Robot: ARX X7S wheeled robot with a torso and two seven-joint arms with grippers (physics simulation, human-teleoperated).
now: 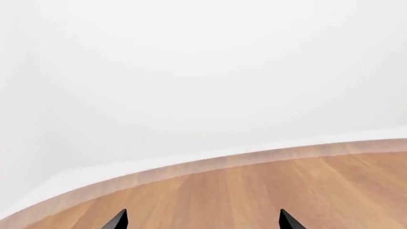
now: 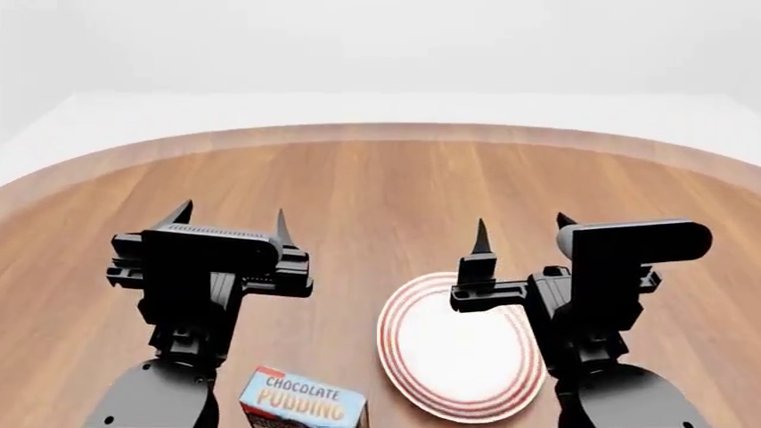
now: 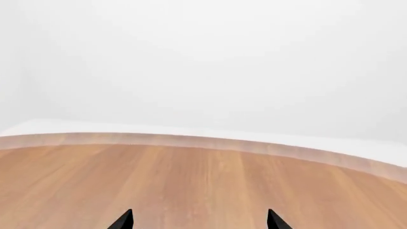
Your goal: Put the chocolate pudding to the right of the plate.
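The chocolate pudding [image 2: 303, 401], a small carton with a light blue top and white lettering, stands at the near edge of the head view, left of the plate. The plate [image 2: 462, 349], white with red rings, lies on the wooden table partly under my right arm. My left gripper [image 2: 231, 218] is open and empty, held above the table beyond the pudding. My right gripper [image 2: 521, 230] is open and empty, above the plate's far side. The left wrist view shows only the left gripper's [image 1: 202, 220] tips over bare wood. The right wrist view shows the right gripper's [image 3: 198, 220] tips likewise.
The round wooden table [image 2: 380, 178] stretches ahead to its curved far edge, with white floor and wall beyond. The table's edge also shows in the left wrist view [image 1: 210, 164] and the right wrist view [image 3: 210, 143].
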